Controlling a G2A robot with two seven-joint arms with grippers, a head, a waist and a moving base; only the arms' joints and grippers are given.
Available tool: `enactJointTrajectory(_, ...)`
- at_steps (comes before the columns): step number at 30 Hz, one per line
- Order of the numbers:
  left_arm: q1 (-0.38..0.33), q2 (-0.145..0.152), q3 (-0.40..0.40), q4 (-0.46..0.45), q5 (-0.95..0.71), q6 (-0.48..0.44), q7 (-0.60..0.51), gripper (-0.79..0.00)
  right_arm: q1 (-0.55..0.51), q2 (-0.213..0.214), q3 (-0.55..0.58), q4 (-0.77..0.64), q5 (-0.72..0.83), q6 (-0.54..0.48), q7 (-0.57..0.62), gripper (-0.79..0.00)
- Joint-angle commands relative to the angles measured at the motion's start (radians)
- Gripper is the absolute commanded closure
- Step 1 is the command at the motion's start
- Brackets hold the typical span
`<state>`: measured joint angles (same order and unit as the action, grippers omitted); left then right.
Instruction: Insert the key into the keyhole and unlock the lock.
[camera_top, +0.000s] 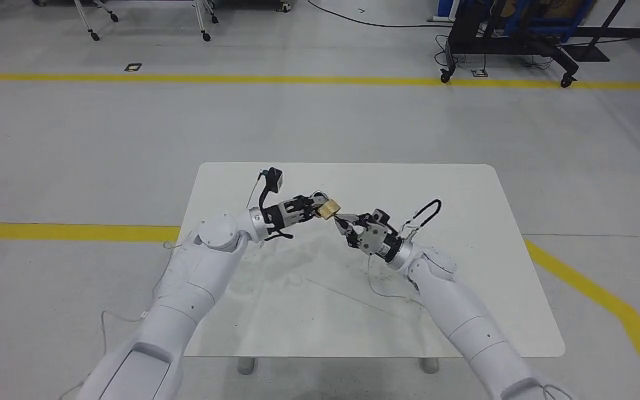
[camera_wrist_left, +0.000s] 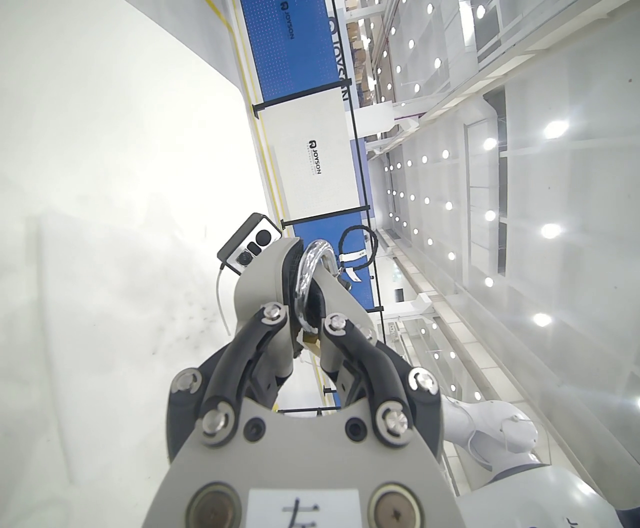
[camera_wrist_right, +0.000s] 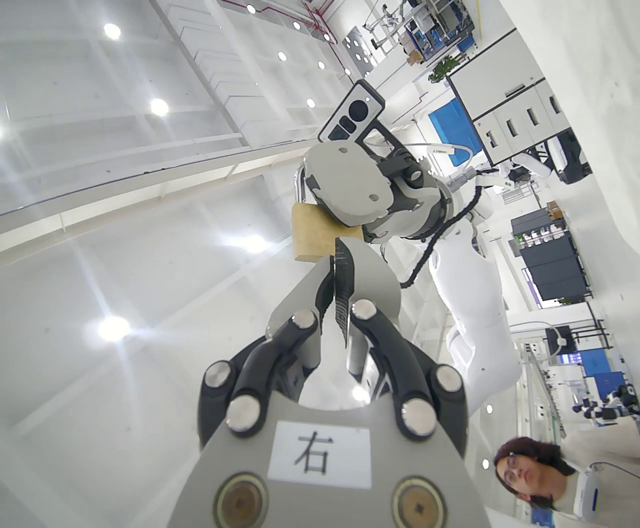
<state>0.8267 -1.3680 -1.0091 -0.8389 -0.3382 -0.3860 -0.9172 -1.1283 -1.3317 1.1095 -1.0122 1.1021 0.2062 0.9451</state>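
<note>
A brass padlock (camera_top: 328, 208) hangs in the air above the middle of the white table (camera_top: 470, 200), with my left gripper (camera_top: 314, 206) shut on it. In the left wrist view its silver shackle (camera_wrist_left: 311, 280) stands out between the gripper's fingers (camera_wrist_left: 260, 280). My right gripper (camera_top: 346, 227) is just to the right of the lock and points at it. In the right wrist view my right gripper (camera_wrist_right: 340, 252) is shut, its tips against the underside of the padlock's brass body (camera_wrist_right: 311, 235). The key is a thin sliver between the pads (camera_wrist_right: 345, 280), mostly hidden.
Both arms meet over the table's centre, well above its surface. The tabletop around them is bare white. Yellow floor lines run behind and beside the table, and a wheeled rack (camera_top: 150, 15) and a dark cart (camera_top: 515, 45) stand far back.
</note>
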Motion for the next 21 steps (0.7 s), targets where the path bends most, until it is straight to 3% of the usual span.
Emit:
enactJointTrajectory(1,0.006,0.003,-0.004,-0.011,0.013,-0.008,0.016,0.0,0.008,0.0,0.003,0.014,0.011,0.02,0.018,0.0)
enactJointTrajectory(8,0.03,0.013,-0.026,-0.049,0.033,-0.006,0.042,0.0,0.023,-0.001,0.008,0.028,0.003,0.01,0.034,0.0)
enactJointTrajectory(9,0.033,0.014,-0.029,-0.052,0.032,-0.002,0.042,0.0,0.024,0.0,0.007,0.022,-0.017,-0.01,0.034,-0.332)
enactJointTrajectory(10,0.035,0.015,-0.032,-0.056,0.032,0.0,0.043,0.0,0.023,0.002,0.008,0.016,-0.05,-0.044,0.02,-0.763)
enactJointTrajectory(12,0.038,0.017,-0.038,-0.062,0.035,0.006,0.048,0.0,0.01,0.003,0.01,-0.009,-0.09,-0.096,-0.03,-0.785)
enactJointTrajectory(17,0.044,0.029,-0.048,-0.09,0.101,0.037,0.06,0.0,-0.033,0.021,0.042,-0.116,-0.176,-0.112,-0.064,-0.785)
enactJointTrajectory(21,0.06,0.039,-0.058,-0.147,0.137,0.112,0.052,0.0,-0.11,0.047,0.106,-0.25,-0.28,-0.138,-0.111,-0.785)
